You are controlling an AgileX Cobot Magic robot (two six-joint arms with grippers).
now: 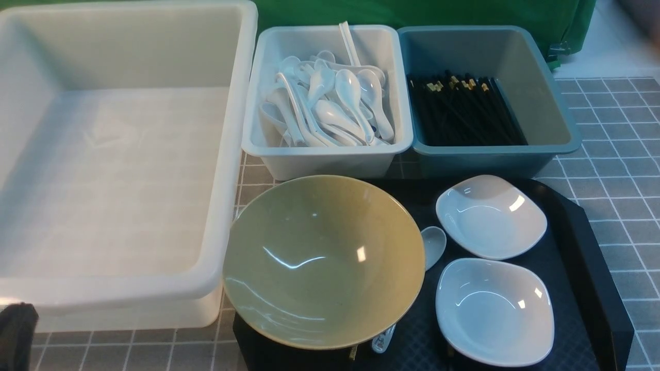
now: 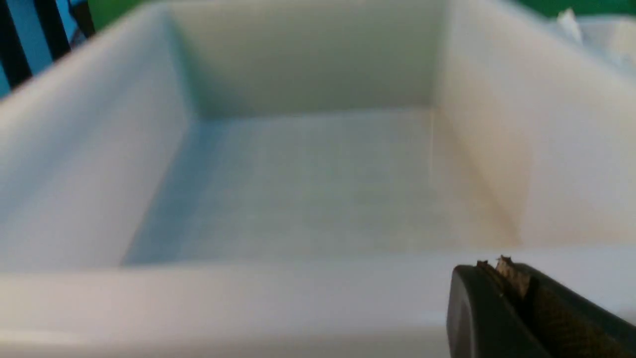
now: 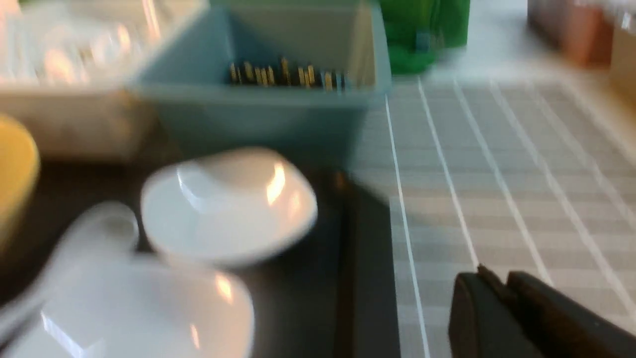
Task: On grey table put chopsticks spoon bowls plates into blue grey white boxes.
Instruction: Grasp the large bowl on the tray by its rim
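The yellowish olive bowl (image 1: 322, 260) sits on the black tray's left part. The white spoon (image 1: 433, 245) lies beside it, its handle running under the bowl's rim. Two white plates (image 1: 490, 216) (image 1: 494, 312) sit to the right; both show blurred in the right wrist view (image 3: 228, 204) (image 3: 144, 313). The chopsticks are mostly hidden under the bowl; a gold-banded end (image 1: 353, 353) peeks out at its near edge. My left gripper (image 2: 499, 266) is shut and empty at the near rim of the large white tub (image 2: 308, 293). My right gripper (image 3: 492, 278) is shut and empty over the grey table (image 3: 497, 164), right of the tray.
The large white tub (image 1: 227, 154) is empty at left. The pale grey-white box (image 1: 268, 149) holds several white spoons. The blue-grey box (image 1: 562, 118) holds several black chopsticks. The black tray (image 1: 593, 268) stands in front of both. A dark part of my left arm (image 1: 18, 335) shows at the near left corner.
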